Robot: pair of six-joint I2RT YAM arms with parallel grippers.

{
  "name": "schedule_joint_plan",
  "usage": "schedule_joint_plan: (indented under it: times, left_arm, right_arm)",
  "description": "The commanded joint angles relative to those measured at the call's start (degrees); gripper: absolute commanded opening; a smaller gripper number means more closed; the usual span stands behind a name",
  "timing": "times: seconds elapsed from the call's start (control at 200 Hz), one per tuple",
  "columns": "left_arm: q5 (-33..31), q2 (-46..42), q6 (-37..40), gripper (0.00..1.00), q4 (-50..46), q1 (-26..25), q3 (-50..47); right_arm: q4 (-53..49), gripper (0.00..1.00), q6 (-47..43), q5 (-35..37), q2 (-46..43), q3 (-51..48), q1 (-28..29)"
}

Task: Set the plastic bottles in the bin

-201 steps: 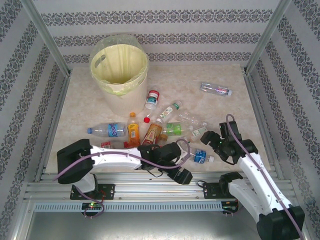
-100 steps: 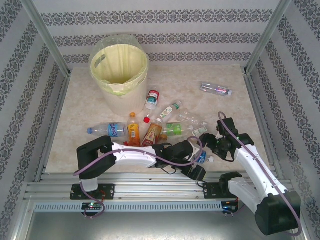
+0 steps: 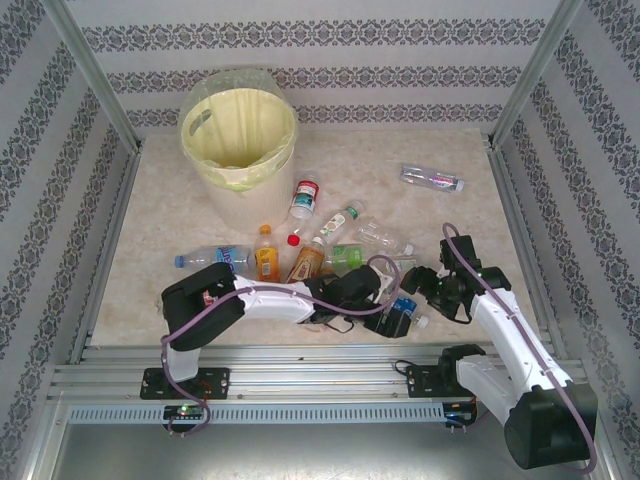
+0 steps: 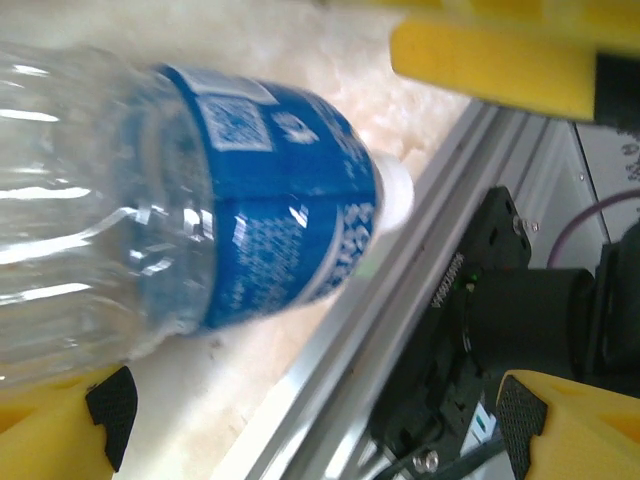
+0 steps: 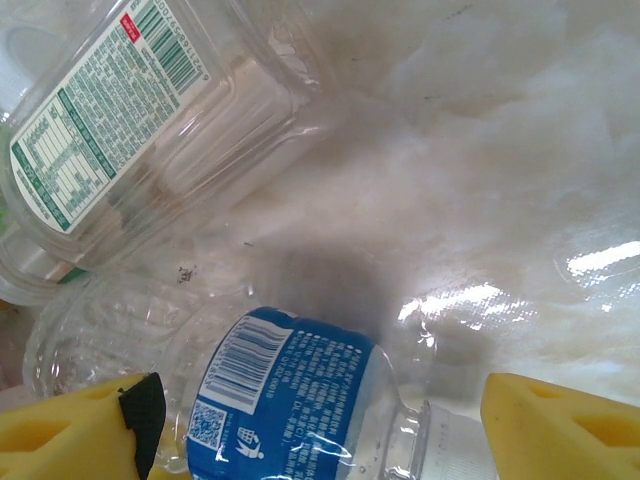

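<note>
The bin (image 3: 238,130) stands at the back left, lined with a pale yellow-green bag. Several plastic bottles lie in a cluster mid-table, among them an orange one (image 3: 265,262) and a green-labelled one (image 3: 346,258). One clear bottle (image 3: 432,179) lies apart at the back right. A blue-labelled clear bottle (image 3: 406,314) (image 4: 270,210) (image 5: 300,400) lies by the front edge. My left gripper (image 3: 385,306) (image 4: 310,425) is open beside it. My right gripper (image 3: 425,288) (image 5: 320,425) is open, its yellow fingers (image 5: 560,420) either side of that bottle's neck end.
The table's aluminium front rail (image 4: 400,290) runs right beside the blue-labelled bottle. A clear bottle with a white and green label (image 5: 130,130) lies just beyond it. Patterned walls close the table on three sides. Both arms crowd the front right.
My left arm has swung right and reached the blue-labelled bottle, jaws a little wider. My right gripper has stayed by the same bottle, jaws narrowing slightly.
</note>
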Motion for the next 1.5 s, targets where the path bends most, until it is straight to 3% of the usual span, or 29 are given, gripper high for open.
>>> schedule_joint_plan:
  times: [0.0, 0.41, 0.634, 0.854, 1.309, 1.494]
  left_arm:
    - [-0.5, 1.4, 0.3, 0.94, 4.7, 1.9, 0.1]
    - [0.3, -7.2, 0.2, 0.96, 7.2, 7.4, -6.1]
    - [2.0, -20.3, 7.9, 0.99, -7.4, 9.0, -9.1]
    - [-1.9, -32.7, 13.3, 1.00, -24.6, 9.9, -9.0]
    - [-7.1, -47.3, 14.2, 1.00, -35.9, 13.1, -11.5]
    - [-7.3, -50.4, 14.8, 1.00, -38.3, 15.0, -12.0]
  right_arm:
    - [-2.0, 0.83, 0.3, 1.6, -0.3, 0.2, -0.5]
    - [0.3, 0.85, -2.3, -4.4, -4.1, -0.6, 2.5]
    - [2.0, 0.90, -4.2, -2.4, -2.1, 0.4, 9.4]
    - [1.8, 0.95, -5.7, 3.3, 4.2, 3.3, 17.2]
    - [1.6, 0.96, -5.2, 6.5, 12.9, 4.7, 31.1]
    - [1.8, 0.90, -4.2, 8.8, 14.4, 4.3, 34.4]
